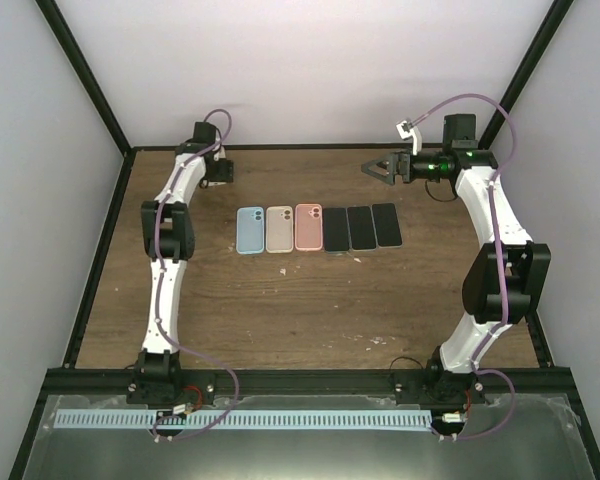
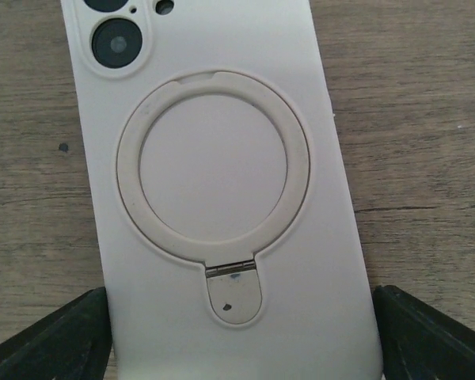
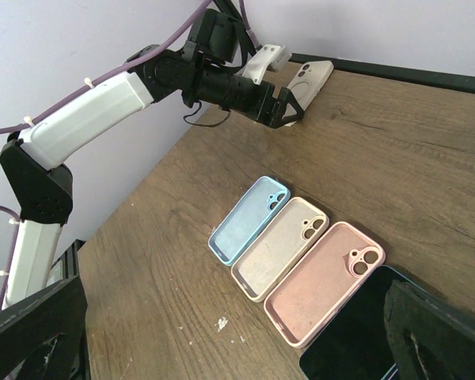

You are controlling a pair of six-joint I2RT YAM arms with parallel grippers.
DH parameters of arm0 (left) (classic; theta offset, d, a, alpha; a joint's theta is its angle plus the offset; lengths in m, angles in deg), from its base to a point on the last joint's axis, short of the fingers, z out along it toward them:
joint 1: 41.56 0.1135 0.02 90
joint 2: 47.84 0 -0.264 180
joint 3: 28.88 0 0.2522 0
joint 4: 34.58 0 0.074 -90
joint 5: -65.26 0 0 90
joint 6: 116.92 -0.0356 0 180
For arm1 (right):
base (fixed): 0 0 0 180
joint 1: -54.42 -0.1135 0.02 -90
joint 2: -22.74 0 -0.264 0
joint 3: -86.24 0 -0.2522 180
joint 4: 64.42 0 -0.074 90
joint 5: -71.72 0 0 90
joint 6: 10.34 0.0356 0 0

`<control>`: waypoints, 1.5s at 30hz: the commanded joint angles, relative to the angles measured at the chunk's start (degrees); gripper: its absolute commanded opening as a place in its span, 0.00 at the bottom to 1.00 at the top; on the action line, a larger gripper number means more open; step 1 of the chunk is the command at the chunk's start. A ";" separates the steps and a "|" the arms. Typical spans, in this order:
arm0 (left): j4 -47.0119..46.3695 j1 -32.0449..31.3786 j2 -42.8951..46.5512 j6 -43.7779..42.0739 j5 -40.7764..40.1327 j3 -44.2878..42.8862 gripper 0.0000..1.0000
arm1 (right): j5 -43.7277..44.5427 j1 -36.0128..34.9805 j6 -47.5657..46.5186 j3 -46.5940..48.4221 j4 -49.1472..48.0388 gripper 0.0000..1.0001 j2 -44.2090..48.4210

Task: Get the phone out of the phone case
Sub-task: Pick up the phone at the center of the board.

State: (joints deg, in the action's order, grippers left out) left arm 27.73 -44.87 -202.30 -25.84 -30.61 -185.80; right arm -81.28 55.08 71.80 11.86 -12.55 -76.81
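One table (image 1: 280, 310): brown wood across the middle of the overhead frame, with everything lying on it.
Two arms: the left arm (image 1: 165, 260) reaches to the upper left of that frame and the right arm (image 1: 500, 230) to the upper right, well apart.
Row at centre: the blue case (image 1: 250, 230), beige case (image 1: 279, 229) and pink case (image 1: 308, 227) lie hollow side up, with three black phones (image 1: 361, 227) just beside them. To my eye those are done.
Cream case (image 2: 222, 158): it lies back up on the wood, filling the centre of the left wrist frame. Dark lenses (image 2: 117, 43) show in its cutout at the upper left, so I'd say the phone sits inside.
Left gripper (image 2: 240, 290): spread wide, with its fingers (image 2: 55, 340) in the bottom corners, one either side of the case's near end and just beside its edges. Nothing looks clamped.
Right gripper (image 1: 372, 168): wide open and empty, hanging above the wood.
Ring stand (image 2: 128, 166): folded flat on the case back.
Doing it well: grip the soft rim only, since squeezing across the phone would likely trap it. Steer clear of the ring. Bring the right fingers over to peel a corner or push through the cutout.
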 commanded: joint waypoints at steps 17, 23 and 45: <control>2.85 3.38 8.46 0.29 4.92 16.35 0.59 | -0.01 -0.07 0.12 0.64 0.22 1.00 2.24; -0.85 3.87 20.82 -3.57 4.04 38.79 0.53 | -0.10 -0.12 -0.18 -0.08 0.23 1.00 3.26; -6.95 8.46 33.97 -5.82 7.10 58.88 1.00 | -0.99 -0.11 1.22 -5.08 -2.84 1.00 6.65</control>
State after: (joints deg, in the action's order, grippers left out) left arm 19.25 -36.26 -164.13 -35.04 -23.57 -123.44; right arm -81.50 55.08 72.70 7.44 -13.93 -73.44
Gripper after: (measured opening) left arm 0.997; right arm 0.999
